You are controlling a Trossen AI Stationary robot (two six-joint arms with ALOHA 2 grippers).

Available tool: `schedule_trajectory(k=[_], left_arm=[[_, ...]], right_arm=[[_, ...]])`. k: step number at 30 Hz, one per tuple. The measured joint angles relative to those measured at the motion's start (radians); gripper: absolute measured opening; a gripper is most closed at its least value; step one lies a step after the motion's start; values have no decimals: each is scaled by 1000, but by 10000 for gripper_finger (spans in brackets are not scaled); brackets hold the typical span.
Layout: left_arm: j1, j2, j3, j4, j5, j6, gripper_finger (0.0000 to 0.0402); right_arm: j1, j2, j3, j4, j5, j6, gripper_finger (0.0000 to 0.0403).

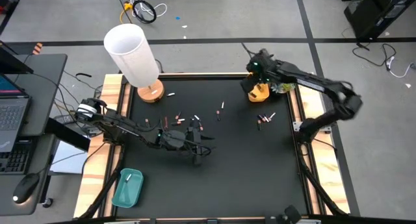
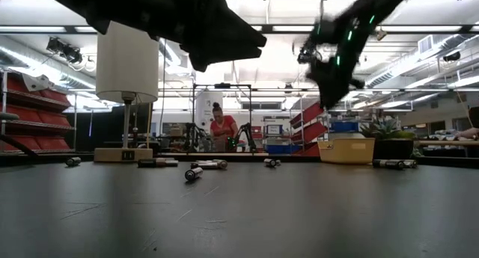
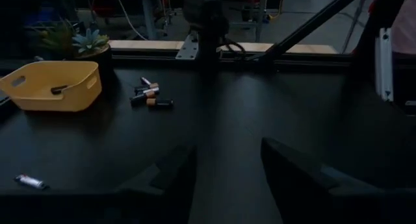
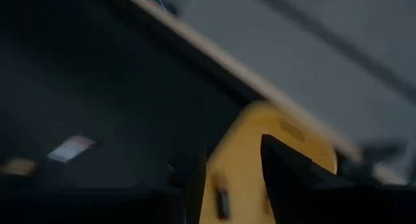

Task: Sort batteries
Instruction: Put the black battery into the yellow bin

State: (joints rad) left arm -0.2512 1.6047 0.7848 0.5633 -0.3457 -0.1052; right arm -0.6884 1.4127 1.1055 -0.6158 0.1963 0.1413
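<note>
Looking straight down first: the right gripper [image 1: 259, 73] hangs over the yellow tray [image 1: 259, 93] at the far right corner of the black table [image 1: 247, 172], and the left gripper [image 1: 200, 148] sits mid-table beside a loose scatter of batteries [image 1: 184, 121]. A second small clump lies near the yellow tray, a lone one sits by the lamp [image 1: 135, 58], and a pale one is already in the teal tray [image 1: 127, 188] at the near left.

The low view adds height: the right gripper [image 2: 333, 75] is well above the tray [image 2: 346, 150], so anything let go from there could bounce off the rim and roll, my guess anyway. Batteries [image 2: 193, 173] lie flat on the top here, and a person works at a bench in the room behind.

The left wrist view shows what the overhead can't: the left fingers [image 3: 162, 178] stand apart with nothing between them, and there's a dark battery lying inside the yellow tray [image 3: 52, 87], plus the clump beside it [image 3: 147, 94] and a stray one [image 3: 29, 181]. Risk here is nudging these round things so they roll away when it reaches in.

The right wrist view is smeared, but the right fingers [image 4: 289, 169] look parted over the yellow tray [image 4: 244, 165], with a dark battery down in it and none gripped as far as I can tell
</note>
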Motion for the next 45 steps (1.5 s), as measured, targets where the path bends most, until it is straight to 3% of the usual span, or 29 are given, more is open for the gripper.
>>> schedule_trajectory(k=[3,8,13,18,20,26,35,40,45], left_arm=[[-28,0,0,-14,-57,0,186],[-100,0,-1,-21,-208,42,180],[-118,0,-1,-29,-214,-5,162],[-103,0,-1,-144,-153,-144,150],[-94,0,-1,-198,-113,-205,149],[-137,-3,0,-319,-135,-255,149],[-165,-3,0,-658,-140,-416,149],[-161,-23,0,-743,-140,-429,149],[-142,-135,5,-917,-194,-425,147]], right_arm=[[141,-136,-29,59,67,-2,132],[469,-306,-171,147,252,112,132],[756,-358,-373,365,396,264,132],[944,-309,-513,571,541,384,132],[996,-273,-538,623,588,418,132],[1125,-128,-548,763,697,469,132],[1220,51,-548,989,769,459,132],[1241,121,-548,1104,841,374,132],[1244,141,-548,1244,867,209,132]])
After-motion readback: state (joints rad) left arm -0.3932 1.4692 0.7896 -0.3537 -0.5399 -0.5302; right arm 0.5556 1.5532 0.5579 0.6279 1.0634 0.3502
